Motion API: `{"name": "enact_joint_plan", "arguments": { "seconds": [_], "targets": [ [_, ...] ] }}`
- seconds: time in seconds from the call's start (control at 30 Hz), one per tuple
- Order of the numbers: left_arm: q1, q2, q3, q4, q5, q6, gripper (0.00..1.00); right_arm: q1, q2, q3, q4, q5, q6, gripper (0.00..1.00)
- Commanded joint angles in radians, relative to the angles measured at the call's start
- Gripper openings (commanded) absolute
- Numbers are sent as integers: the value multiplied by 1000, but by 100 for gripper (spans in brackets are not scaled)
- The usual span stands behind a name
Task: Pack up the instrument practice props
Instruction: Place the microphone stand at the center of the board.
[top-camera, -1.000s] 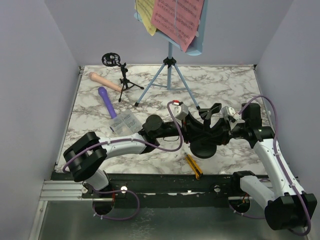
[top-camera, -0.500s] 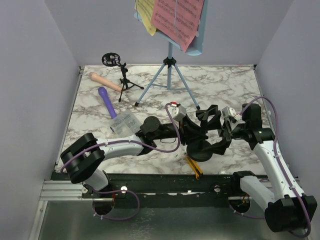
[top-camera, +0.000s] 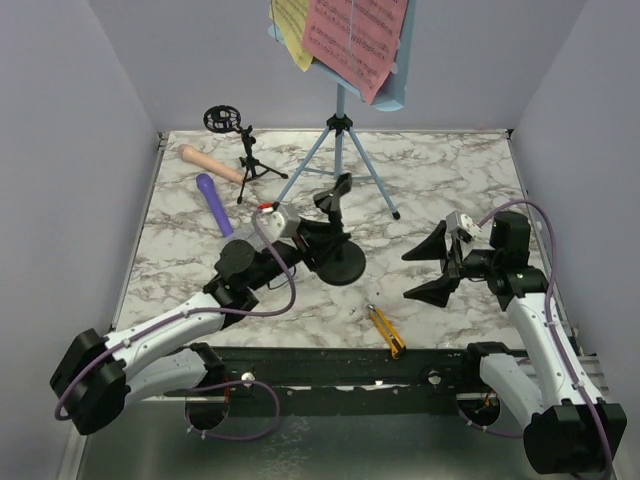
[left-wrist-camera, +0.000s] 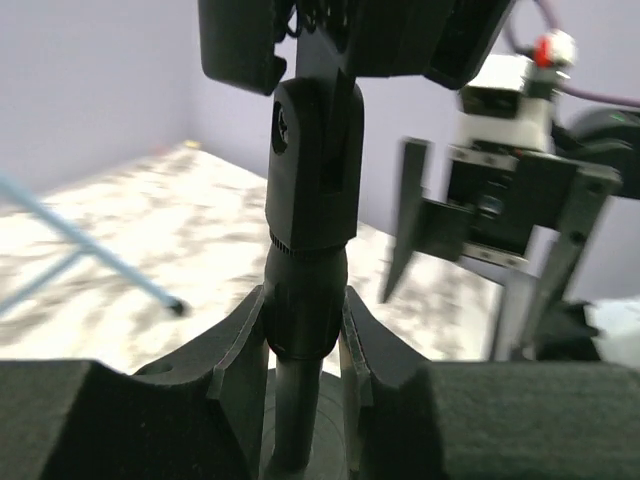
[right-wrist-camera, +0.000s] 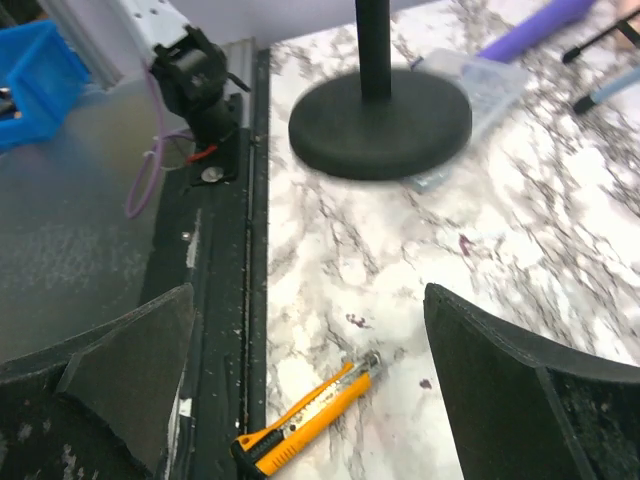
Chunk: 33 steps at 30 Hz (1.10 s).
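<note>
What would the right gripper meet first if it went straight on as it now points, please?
Probably the round base of the black mic mount; if the right gripper tilts down, the marble table near the utility knife comes first.

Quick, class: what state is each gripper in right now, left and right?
The left gripper is closed on the stem of the black mic mount.
The right gripper is open, with nothing between its fingers.
</note>
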<state>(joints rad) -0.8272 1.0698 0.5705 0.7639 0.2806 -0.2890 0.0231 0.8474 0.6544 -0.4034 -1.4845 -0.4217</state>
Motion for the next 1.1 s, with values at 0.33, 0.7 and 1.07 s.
{"name": "enact_joint_plan", "arguments": {
  "seconds": [0.33, 0.7, 1.07],
  "targets": [
    [289, -227, -63, -97, -526, 339, 0, -16, -27, -49, 170, 387, 162, 99],
    [526, -124, -44, -29, -534, 270, 0, -17, -60, -56, 170, 448, 151, 99],
    [735, -22, -44, 68, -496, 234, 0, -17, -70, -62, 167, 463, 137, 99]
  ]
}}
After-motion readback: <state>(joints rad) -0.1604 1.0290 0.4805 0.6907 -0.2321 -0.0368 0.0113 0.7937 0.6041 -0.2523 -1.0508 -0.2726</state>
